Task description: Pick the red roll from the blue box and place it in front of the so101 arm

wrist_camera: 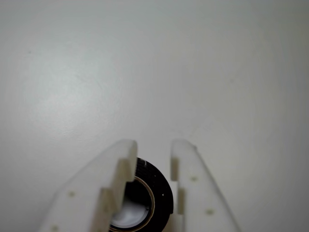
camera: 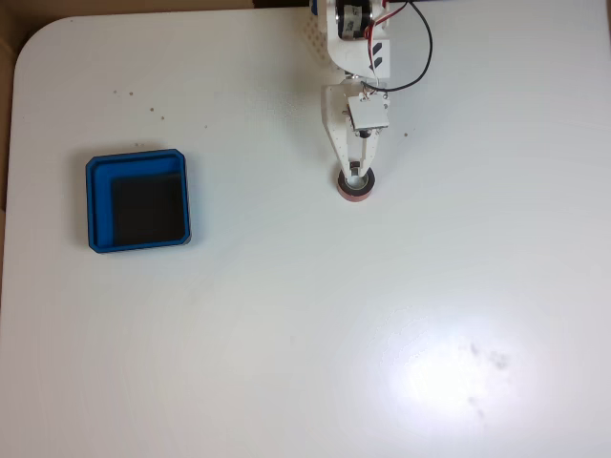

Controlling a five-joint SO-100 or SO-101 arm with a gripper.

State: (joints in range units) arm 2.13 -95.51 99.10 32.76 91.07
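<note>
The red roll [camera: 355, 186] stands on the white desk [camera: 286, 334] directly below the tip of the so101 arm [camera: 353, 57] in the fixed view, well apart from the blue box [camera: 91, 205]; in the wrist view it reads as a dark ring [wrist_camera: 161, 191] with a pale hollow core, lying beneath the two white jaws with its open face turned toward the camera. The blue box, a shallow square tray with rounded corners and a black inner floor, sits flat at the left of the fixed view with nothing on its floor. The so101 arm, white with black servo motors and red and black wires, reaches down from the top edge of the fixed view, its pointed jaws closed above the roll.
</note>
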